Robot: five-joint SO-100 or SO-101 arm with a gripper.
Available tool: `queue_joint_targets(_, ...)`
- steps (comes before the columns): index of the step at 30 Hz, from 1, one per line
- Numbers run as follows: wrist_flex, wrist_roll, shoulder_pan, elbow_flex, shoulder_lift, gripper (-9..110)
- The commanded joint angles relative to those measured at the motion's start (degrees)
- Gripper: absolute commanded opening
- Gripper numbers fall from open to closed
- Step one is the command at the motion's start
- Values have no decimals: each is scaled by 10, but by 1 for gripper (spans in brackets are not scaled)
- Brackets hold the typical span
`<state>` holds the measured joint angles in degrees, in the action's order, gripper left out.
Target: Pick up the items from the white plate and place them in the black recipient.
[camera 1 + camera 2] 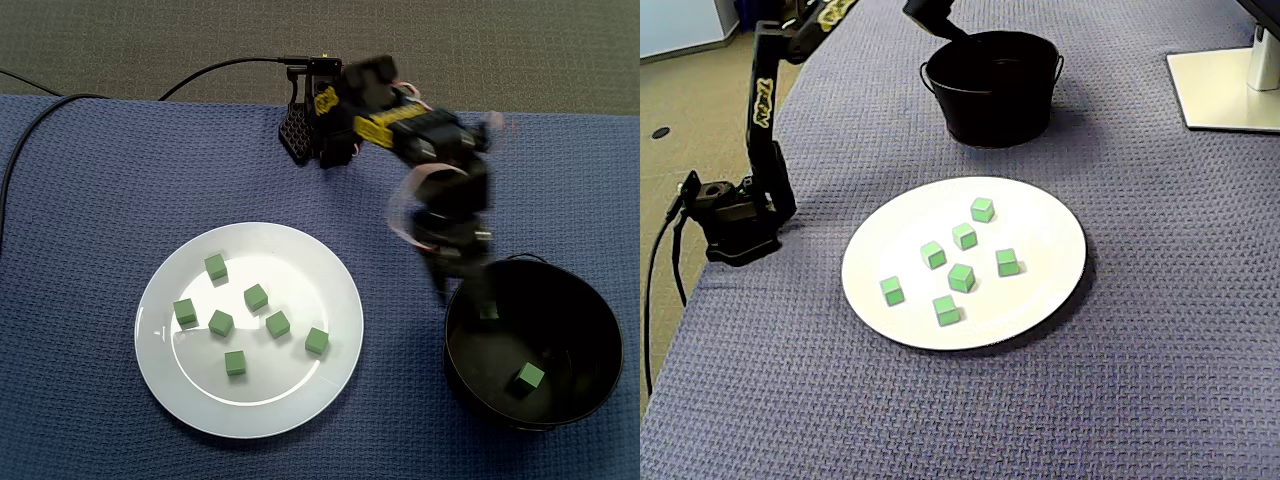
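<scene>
The gripper (468, 288) hung blurred over the 10 o'clock rim of the black bucket (592, 322), its tips dipping inside. Whether the jaws were clenched or released I cannot tell. Just below them, against the inner wall, a small green cube (487, 312) showed dimly — held or loose, unclear. A second cube (530, 377) lay on the bucket's dark round floor toward 5 o'clock.

The bucket was glossy and straight-walled with a thin wire handle, and stood at 3 o'clock from the plate (300, 265), apart from it. The plate was white, round, smooth and shiny. It held seven more cubes (256, 297) — matte, square-edged and scattered singly about its middle. Both rested on a blue waffle-textured cloth (80, 200). The black-and-yellow arm (420, 128) reached in from about 1 o'clock of the plate.
</scene>
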<state>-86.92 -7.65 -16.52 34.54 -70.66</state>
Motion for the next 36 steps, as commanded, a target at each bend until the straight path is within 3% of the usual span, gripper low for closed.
queue_joint_targets(1,-62,-142,121,23,-67,39)
queue_joint_targets(6,-86,-233,198,99,-23,43)
queue_joint_targets(11,-81,-264,208,154,47,44)
queue_joint_targets(25,16,-208,197,244,142,44)
queue_joint_targets(36,67,-156,178,272,171,29)
